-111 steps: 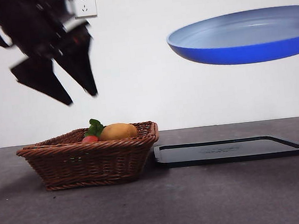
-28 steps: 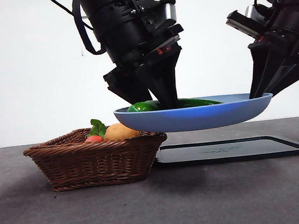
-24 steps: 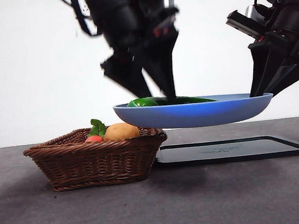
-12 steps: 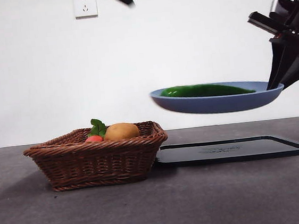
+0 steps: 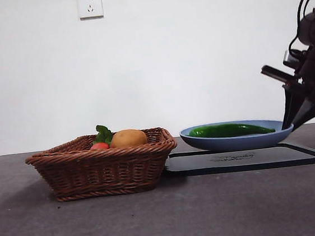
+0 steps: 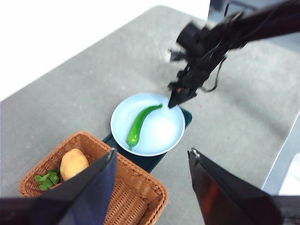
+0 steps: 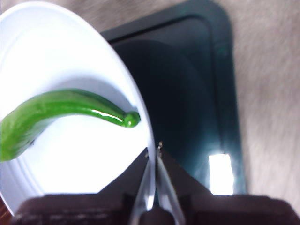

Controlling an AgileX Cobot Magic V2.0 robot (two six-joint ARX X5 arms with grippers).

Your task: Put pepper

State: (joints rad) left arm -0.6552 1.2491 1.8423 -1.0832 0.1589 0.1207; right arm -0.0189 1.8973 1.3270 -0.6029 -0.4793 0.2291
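the glossy, likely slippery, light pepper (image 5: 230,129) lies loose in the blue plate (image 5: 236,141), whose rim the right gripper (image 7: 153,151) pinches; best grasped mid-body.

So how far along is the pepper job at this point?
Done: the pepper lies in the blue plate, out of the basket. In hand: the right tool grips the plate's rim, lowering it onto the black tray. Left: release and withdraw. The left tool hangs open overhead.
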